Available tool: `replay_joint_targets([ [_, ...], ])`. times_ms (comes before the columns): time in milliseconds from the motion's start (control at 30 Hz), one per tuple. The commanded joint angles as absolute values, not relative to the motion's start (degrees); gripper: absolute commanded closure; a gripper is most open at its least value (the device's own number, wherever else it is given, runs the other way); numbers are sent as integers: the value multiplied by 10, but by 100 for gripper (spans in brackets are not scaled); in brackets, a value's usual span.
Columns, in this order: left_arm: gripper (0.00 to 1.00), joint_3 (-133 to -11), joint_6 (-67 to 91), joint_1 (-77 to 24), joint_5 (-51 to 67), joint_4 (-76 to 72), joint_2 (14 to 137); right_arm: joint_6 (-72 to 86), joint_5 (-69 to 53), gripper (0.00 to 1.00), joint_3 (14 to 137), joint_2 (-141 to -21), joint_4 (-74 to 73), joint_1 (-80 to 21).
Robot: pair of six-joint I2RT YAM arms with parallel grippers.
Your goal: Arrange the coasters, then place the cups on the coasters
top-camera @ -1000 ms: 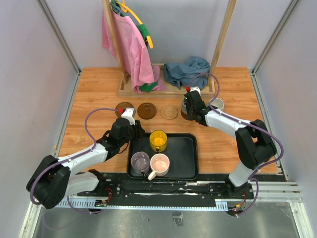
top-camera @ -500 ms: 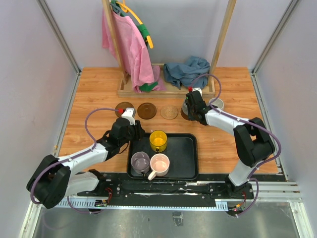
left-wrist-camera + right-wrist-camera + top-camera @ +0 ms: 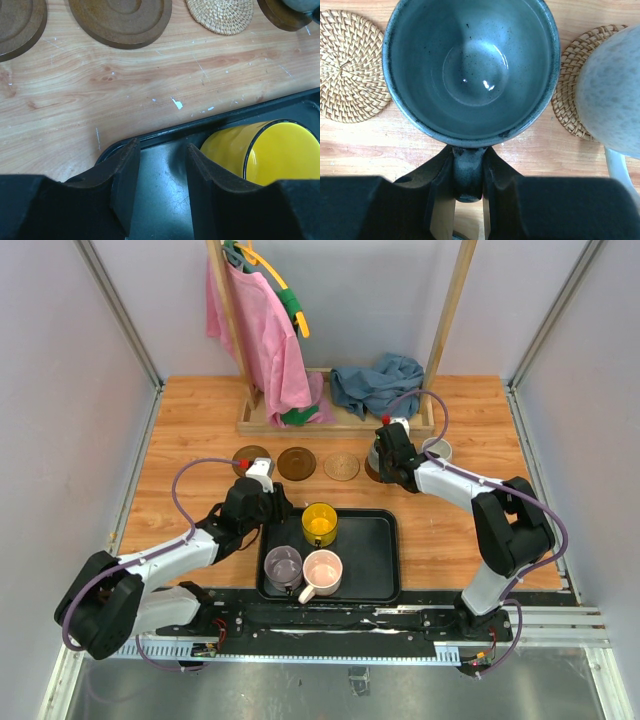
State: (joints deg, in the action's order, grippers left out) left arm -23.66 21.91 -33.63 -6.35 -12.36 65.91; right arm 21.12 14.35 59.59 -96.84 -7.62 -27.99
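Note:
My right gripper (image 3: pixel 468 172) is shut on the handle of the grey cup (image 3: pixel 470 65), which stands upright over a dark brown coaster (image 3: pixel 280 15). I cannot tell whether the cup touches that coaster. A white cup (image 3: pixel 438 450) sits on a tan woven coaster (image 3: pixel 572 85) to its right. To the left lie another tan coaster (image 3: pixel 341 467) and two dark brown coasters (image 3: pixel 297 462) (image 3: pixel 252 457). My left gripper (image 3: pixel 160 155) is open and empty above the black tray's (image 3: pixel 375 570) back-left corner, beside the yellow cup (image 3: pixel 320 523). The purple cup (image 3: pixel 282 565) and pink cup (image 3: pixel 322 570) stand at the tray's front.
A wooden rack (image 3: pixel 340 420) at the back carries a pink garment (image 3: pixel 262 330) and a blue-grey cloth (image 3: pixel 375 382). Grey walls close in the wooden table (image 3: pixel 190 430) on three sides.
The right gripper has stayed almost in place with the grey cup. The left arm has not moved.

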Motion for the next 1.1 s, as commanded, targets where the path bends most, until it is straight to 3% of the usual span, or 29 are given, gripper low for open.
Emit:
replay_joint_targets([
  [0,55,-236,220,-343,-66,-137,655,222,145,86,592,-953,-73,-273],
  [367,55,-233,221,-343,-66,-135,645,221,146,65,576,-941,-78,-273],
  [733,55,-234,222,-343,-64,-133,636,224,148,38,566,-922,-95,-281],
  [1067,53,-230,205,-343,-55,-133,602,262,187,19,515,-800,-140,-340],
])
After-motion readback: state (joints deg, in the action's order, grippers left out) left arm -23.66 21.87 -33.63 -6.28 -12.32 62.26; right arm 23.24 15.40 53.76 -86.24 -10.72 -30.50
